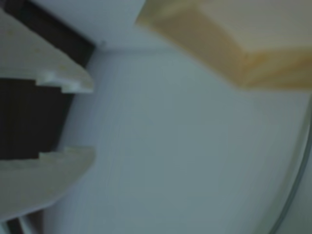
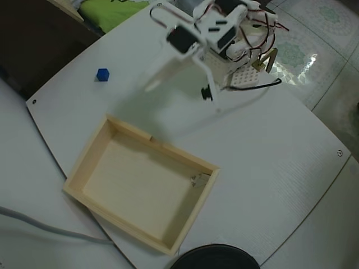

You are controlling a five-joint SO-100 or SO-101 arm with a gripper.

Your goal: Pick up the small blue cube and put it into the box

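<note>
Near the upper left edge of the white tabletop [image 2: 269, 168] in the overhead view, the small blue cube [image 2: 102, 74] sits alone, untouched, with bare surface all around it. Below and to its right lies the box [image 2: 84, 157], well apart from the cube; its pale wooden floor holds no cube, only a small pale scrap in one inner corner that is too small to identify. The claw [image 2: 160, 75] hangs above the tabletop to the right of the cube, between it and the arm's base, with nothing in it. In the wrist view its two white fingers [image 1: 58, 73] stand apart with only dark gap and tabletop between them, and a corner of the box's wall shows at the upper right; the cube is not in that view. So nothing of the task is done as yet: the reach to the cube, the grasp, the carry over the wall and the release all appear to remain.
</note>
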